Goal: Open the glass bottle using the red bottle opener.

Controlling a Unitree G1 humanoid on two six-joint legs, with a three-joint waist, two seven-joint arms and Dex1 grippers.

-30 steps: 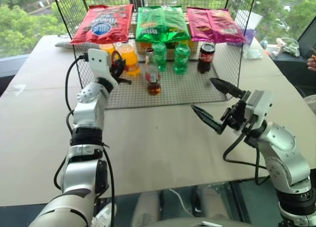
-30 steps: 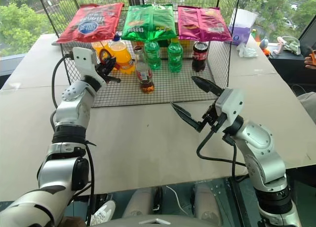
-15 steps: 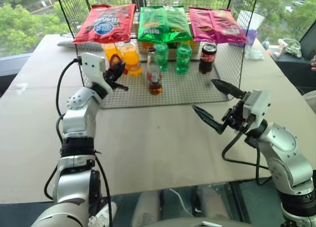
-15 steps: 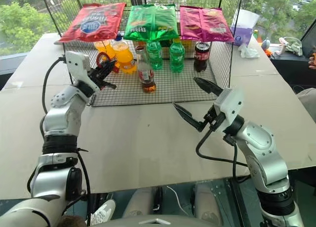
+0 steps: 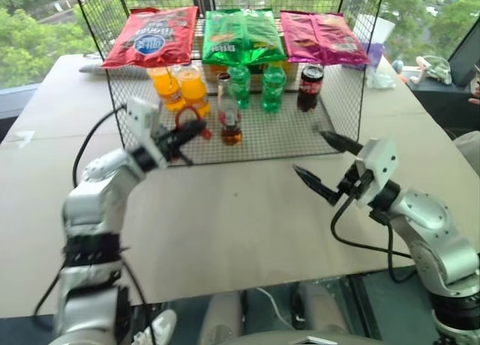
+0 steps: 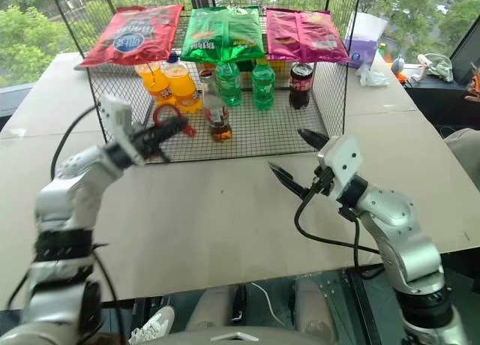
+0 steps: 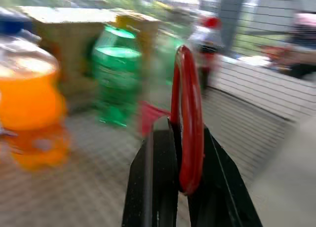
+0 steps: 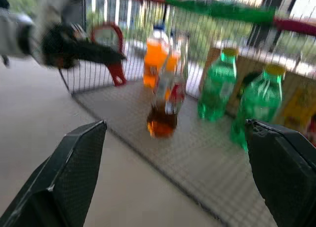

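Wire rack (image 5: pixel 341 97): it stands on the counter (image 5: pixel 225 217) and holds the soda bottles, with the chip bags on top.
Glass bottle (image 5: pixel 229 114): upright near the rack's front edge, cap still on.
Left end effector (image 5: pixel 189 134): clenched on the red bottle opener (image 5: pixel 189 121), just left of the bottle, nearer.
Right end effector (image 5: pixel 324 163): released, empty, off to the bottle's right.

Bright, even daylight comes in through the windows along the top of the head views, leaving the table (image 5: pixel 225 210) pale and its shadows soft and faint. The left arm (image 5: pixel 97 202) is smeared by motion blur at centre left. In the left wrist view the bottles (image 7: pixel 111 79) are streaked and soft. The right wrist view is blurred in the background, its fingers (image 8: pixel 64 177) dark.
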